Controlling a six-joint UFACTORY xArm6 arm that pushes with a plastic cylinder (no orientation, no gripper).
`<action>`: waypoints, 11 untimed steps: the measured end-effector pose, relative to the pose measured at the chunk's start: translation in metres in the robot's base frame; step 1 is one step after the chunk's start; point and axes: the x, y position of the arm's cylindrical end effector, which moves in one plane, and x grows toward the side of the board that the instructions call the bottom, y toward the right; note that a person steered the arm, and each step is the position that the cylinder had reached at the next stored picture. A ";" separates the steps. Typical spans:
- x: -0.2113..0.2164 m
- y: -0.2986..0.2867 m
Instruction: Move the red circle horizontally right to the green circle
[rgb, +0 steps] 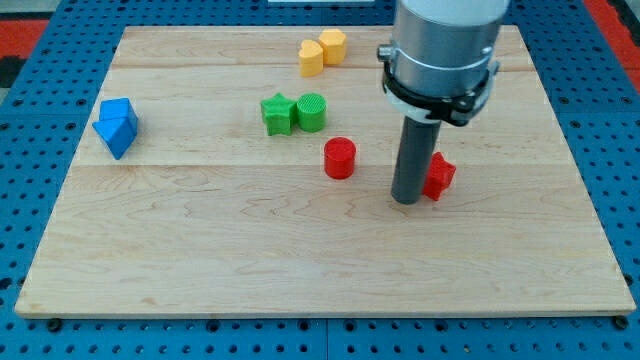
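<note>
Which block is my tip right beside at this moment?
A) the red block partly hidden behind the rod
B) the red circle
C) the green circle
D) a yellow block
A: my tip sits at the left edge of the partly hidden red block, while the red circle lies apart on the view's left, and the green circle is farther up.

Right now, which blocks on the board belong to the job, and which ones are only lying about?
Belong to the job:
red circle
green circle
my tip, at the view's right of the red circle

Only lying about:
green star
red block beside my tip
two yellow blocks
two blue blocks
</note>
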 end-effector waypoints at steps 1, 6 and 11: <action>-0.031 0.045; -0.037 -0.101; -0.116 -0.041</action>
